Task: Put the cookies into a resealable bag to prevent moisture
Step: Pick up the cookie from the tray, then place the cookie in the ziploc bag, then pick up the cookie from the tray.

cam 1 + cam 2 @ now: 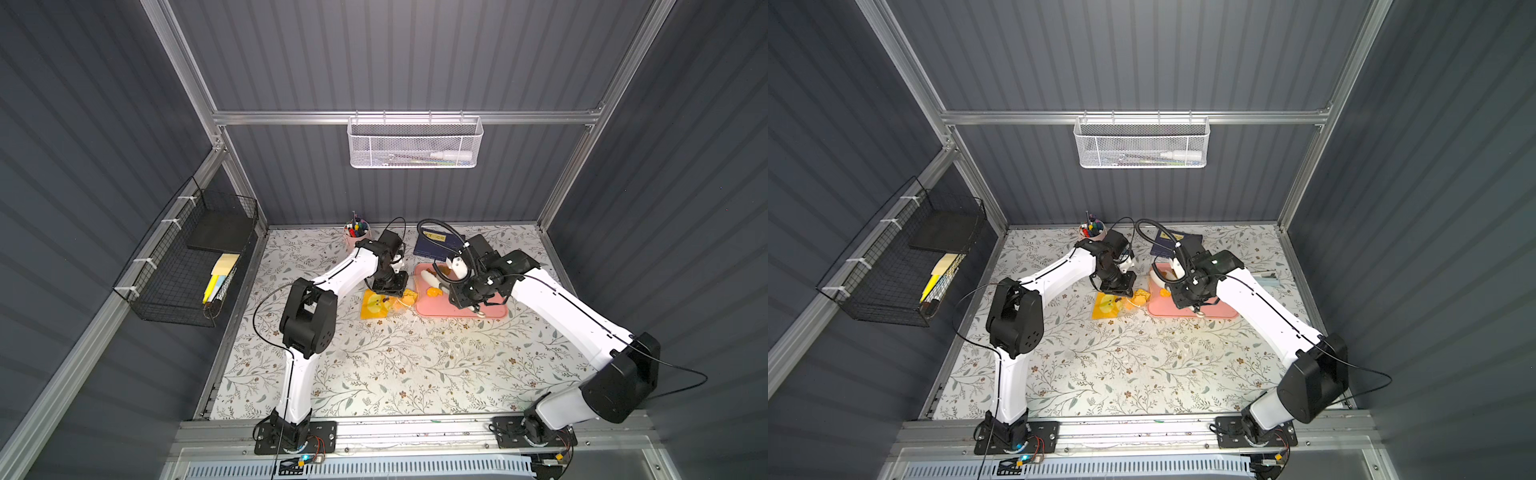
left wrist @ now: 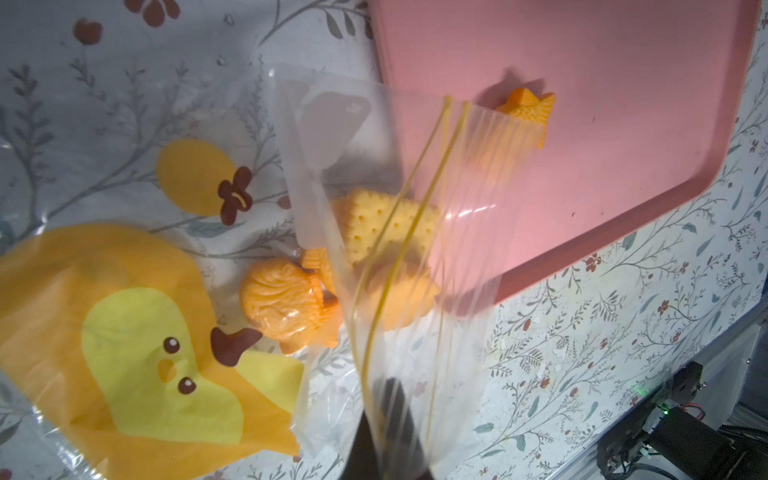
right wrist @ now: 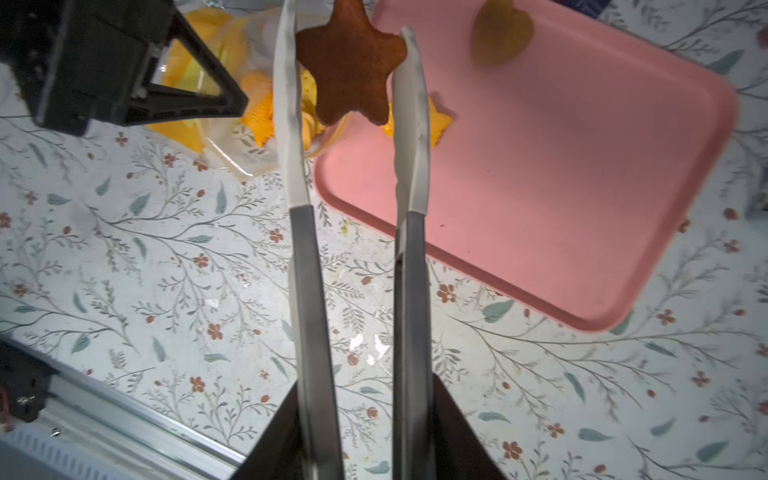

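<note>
Between the white tips of the tongs [image 3: 307, 257] sits a brown star cookie [image 3: 351, 62], pinched flat-on by two of its points, and the right gripper [image 3: 365, 440] clamps the steel handles to keep that squeeze on. It hangs over the corner of the pink tray [image 3: 561, 187] that lies closest to the bag [image 2: 374, 137]. Over on that side, the left gripper [image 2: 390, 419] is pressed tight on the bag's top edge, lifting one clear crinkly flap with its thin yellow zip lines so the mouth gapes towards the tray. Under that film lie a square cracker [image 2: 374, 224], dotted with little holes, and a ridged round cookie [image 2: 282, 299], both pale orange; the orange and yellow printed patch [image 2: 124, 332] lies flat behind them. Two pieces are on the tray: an orange fish-shaped cookie [image 2: 528, 112] just beside the tong tips and a dull heart cookie [image 3: 503, 35] further in. Smooth tray, low rounded rim, and its edge almost touches the bag's mouth. Plenty of bare floral table [image 3: 166, 270] on the near side of both arms
</note>
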`<action>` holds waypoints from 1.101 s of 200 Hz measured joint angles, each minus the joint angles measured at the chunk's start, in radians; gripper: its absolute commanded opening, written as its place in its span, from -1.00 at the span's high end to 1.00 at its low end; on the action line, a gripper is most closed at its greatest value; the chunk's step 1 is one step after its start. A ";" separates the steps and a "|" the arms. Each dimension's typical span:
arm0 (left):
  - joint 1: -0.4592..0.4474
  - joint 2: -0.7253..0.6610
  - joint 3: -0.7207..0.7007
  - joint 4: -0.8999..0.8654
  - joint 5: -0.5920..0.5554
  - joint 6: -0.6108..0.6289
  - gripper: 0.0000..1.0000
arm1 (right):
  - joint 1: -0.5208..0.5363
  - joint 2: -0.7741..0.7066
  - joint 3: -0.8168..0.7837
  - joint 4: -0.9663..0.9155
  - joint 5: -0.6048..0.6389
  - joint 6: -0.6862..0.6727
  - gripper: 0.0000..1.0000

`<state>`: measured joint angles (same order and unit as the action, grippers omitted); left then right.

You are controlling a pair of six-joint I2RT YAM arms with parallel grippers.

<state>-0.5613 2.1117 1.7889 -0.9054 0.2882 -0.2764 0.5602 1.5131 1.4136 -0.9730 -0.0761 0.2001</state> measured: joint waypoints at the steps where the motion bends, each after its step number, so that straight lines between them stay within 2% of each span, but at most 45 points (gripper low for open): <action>1: 0.000 0.000 0.000 0.000 0.000 0.000 1.00 | 0.000 0.002 0.000 0.001 -0.003 0.001 0.23; 47: 0.000 0.000 0.000 0.000 0.000 0.000 1.00 | 0.032 0.134 -0.005 0.066 -0.086 0.074 0.20; 65: 0.000 0.000 0.002 0.000 0.000 0.000 1.00 | 0.037 0.168 -0.015 0.081 -0.095 0.095 0.02; 106: 0.000 0.000 0.004 0.000 0.000 0.000 1.00 | 0.037 0.145 -0.019 0.090 -0.093 0.108 -0.17; 122: 0.000 0.000 0.004 0.000 0.000 0.000 1.00 | 0.035 0.103 -0.019 0.088 -0.091 0.101 -0.18; 175: 0.000 0.000 0.017 -0.010 -0.005 0.000 1.00 | -0.047 -0.061 -0.025 0.063 0.018 0.066 -0.17; 220: 0.000 -0.002 0.017 -0.012 -0.012 0.000 1.00 | -0.062 0.039 -0.087 0.060 0.133 0.057 -0.20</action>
<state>-0.5613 2.1094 1.8057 -0.9176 0.2764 -0.2764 0.4980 1.5524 1.3266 -0.9131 0.0566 0.2573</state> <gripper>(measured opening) 0.049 0.599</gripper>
